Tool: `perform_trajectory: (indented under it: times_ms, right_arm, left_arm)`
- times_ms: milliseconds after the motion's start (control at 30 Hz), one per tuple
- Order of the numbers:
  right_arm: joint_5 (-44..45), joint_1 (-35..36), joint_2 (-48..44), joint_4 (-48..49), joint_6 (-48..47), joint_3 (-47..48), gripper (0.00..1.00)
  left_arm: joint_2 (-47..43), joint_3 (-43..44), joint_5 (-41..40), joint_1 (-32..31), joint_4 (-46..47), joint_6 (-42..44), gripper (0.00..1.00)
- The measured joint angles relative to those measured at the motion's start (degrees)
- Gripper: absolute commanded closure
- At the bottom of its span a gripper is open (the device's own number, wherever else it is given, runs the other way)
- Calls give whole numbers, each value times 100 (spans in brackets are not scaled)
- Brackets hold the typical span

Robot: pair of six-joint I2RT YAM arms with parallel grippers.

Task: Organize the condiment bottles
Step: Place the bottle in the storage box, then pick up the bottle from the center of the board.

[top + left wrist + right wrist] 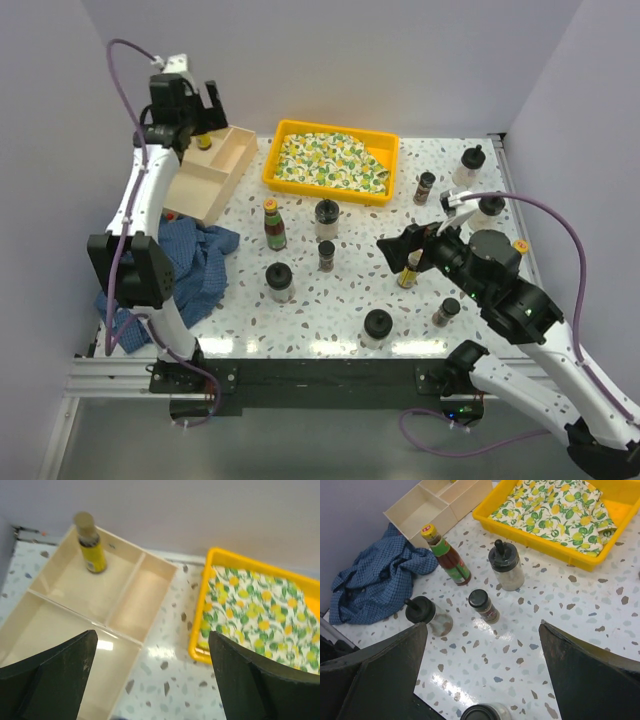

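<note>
divided box (pixel 127 592): under and ahead of the left gripper (pixel 151 640).
left gripper: jaws wide, empty.
right gripper (pixel 482 635): jaws wide, empty.
yellow bottle (pixel 90 545): stands in the box's compartment farthest from the left gripper.
spice jar (pixel 484 606): just ahead of the right gripper; probably not the next pick.

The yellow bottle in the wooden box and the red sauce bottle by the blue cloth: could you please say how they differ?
The yellow bottle stands inside the wooden box; the red sauce bottle stands on the table. The yellow bottle's cap is tan; the red sauce bottle's is yellow, above a green label. Both are slim and upright.
</note>
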Motion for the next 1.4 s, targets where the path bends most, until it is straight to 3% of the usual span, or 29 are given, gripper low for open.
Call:
perform_trajectory:
  times_ms: [233, 300, 467, 633, 900, 1400]
  right_arm:
    - [-7, 0, -450, -37, -22, -361, 1]
    - [4, 0, -603, -72, -22, -492, 1]
    - [13, 0, -715, -212, -24, -575, 1]
    - [13, 0, -717, -302, -24, -575, 1]
    - [11, 0, -713, -293, -24, -575, 2]
    - [15, 0, -859, -297, -22, -634, 2]
  left_arm:
    - [-1123, -1823, -518, -2129, -612, 452, 5]
    - [-1521, -2127, -531, -2393, -699, 501, 7]
    - [-2894, -2909, -743, -2337, -501, 507, 10]
    - [-3565, -3650, -647, -2326, -208, 476, 12]
    - [-3327, -4413, 22, -2328, 0, 341, 22]
    - [-2789, -4605, -151, -2385, 811, -31, 41]
